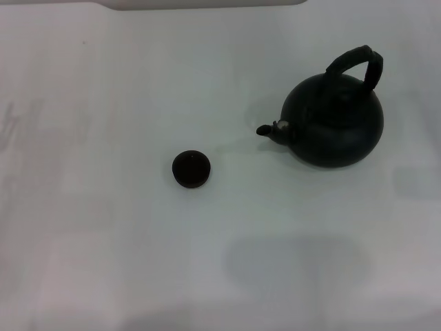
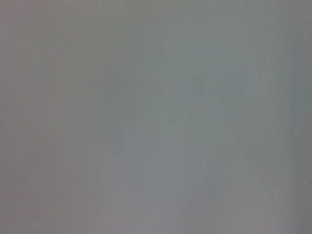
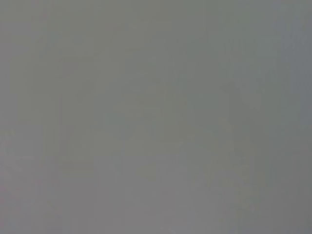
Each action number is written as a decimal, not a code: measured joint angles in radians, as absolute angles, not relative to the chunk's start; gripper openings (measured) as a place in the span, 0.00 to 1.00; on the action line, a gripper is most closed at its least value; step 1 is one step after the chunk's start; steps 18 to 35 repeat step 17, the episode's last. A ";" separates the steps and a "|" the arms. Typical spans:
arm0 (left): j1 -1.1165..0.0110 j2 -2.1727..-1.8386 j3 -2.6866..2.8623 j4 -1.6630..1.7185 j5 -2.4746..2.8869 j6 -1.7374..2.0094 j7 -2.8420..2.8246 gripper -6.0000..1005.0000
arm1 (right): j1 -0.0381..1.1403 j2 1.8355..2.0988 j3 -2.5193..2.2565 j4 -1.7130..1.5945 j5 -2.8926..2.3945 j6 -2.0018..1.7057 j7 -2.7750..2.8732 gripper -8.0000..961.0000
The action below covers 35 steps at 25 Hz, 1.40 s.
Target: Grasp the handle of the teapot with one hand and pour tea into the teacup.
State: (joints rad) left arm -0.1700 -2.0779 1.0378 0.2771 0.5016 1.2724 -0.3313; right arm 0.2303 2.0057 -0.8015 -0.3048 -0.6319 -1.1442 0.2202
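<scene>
Teapot and teacup stand apart on the table, with neither of our grippers in sight.

We see the dark round teapot (image 1: 337, 121) upright on the white table (image 1: 103, 241), its arched handle (image 1: 358, 62) raised over the lid and its spout (image 1: 272, 129) aimed toward the small dark teacup (image 1: 191, 169), which sits well apart from it. None of our fingers appear in the head view, and both wrist views show only blank grey surface, so we can place nothing relative to them, though both grippers are open. Nothing holds the handle. Whether the cup holds tea we cannot tell; this fits both a moment ahead of the pour and one after the pot was set down again.
</scene>
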 joint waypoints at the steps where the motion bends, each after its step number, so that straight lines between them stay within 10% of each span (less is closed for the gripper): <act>1: -0.170 -2.078 1.038 0.277 0.502 1.272 -0.331 0.84 | 0.231 2.006 -0.801 -0.303 -0.632 -1.138 0.218 0.86; 35: -0.188 -2.080 1.038 0.227 0.488 1.270 -0.324 0.84 | 0.251 2.009 -0.765 -0.273 -0.632 -1.092 0.216 0.86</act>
